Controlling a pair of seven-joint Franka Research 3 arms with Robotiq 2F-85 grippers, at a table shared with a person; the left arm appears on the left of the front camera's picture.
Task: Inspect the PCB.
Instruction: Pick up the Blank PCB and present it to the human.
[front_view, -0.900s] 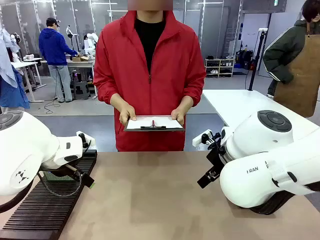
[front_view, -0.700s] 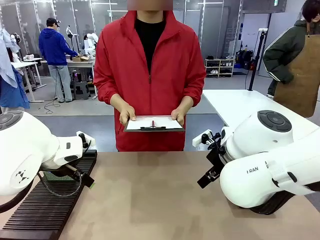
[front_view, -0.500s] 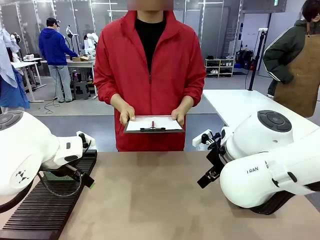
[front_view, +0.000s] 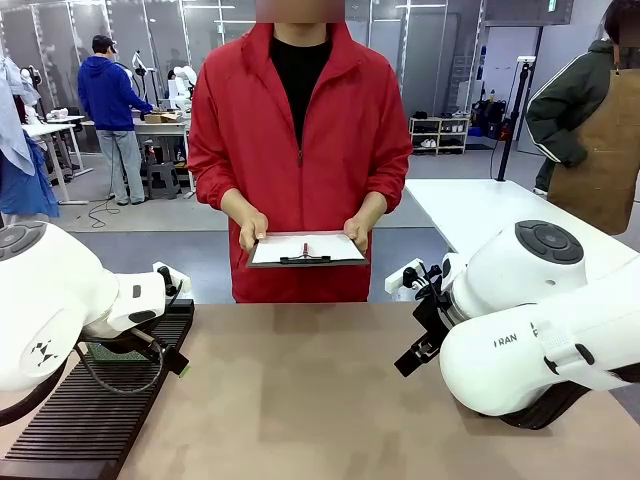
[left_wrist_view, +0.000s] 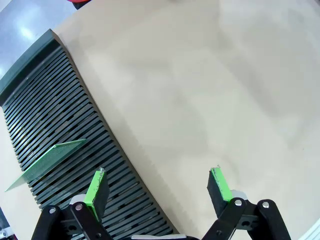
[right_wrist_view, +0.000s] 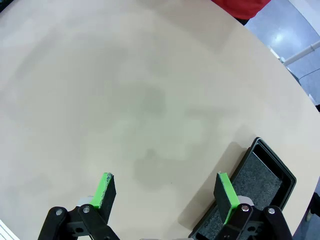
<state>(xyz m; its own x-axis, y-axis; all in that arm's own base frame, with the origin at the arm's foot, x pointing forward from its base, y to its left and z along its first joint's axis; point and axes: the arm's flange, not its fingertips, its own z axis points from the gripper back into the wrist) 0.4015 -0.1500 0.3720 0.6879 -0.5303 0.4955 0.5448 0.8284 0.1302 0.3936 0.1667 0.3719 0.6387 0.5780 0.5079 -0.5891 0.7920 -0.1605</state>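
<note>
Fingers on both arms are spread wide and grasp nothing. The left arm's fingers hang over the long right edge of a long black slotted rack, and the right arm's fingers over the bare tan surface.

By the look of it the inspection has not begun. The thin, flat, pale green PCB with its dotted grid stands on edge, leaning, in a slot of the rack. It is just beyond the left arm's fingers and apart from them. The rack lies along the left edge of the surface, and the PCB is the one board seen in it.

Everything seems left to do: grasp the PCB, lift it from its slot and present it for checking. A person in a red jacket stands at the far edge, both hands holding a clipboard with white paper.

A shallow black rectangular tray sits near the surface's edge beside the right arm's fingers, showing a grey speckled lining.
</note>
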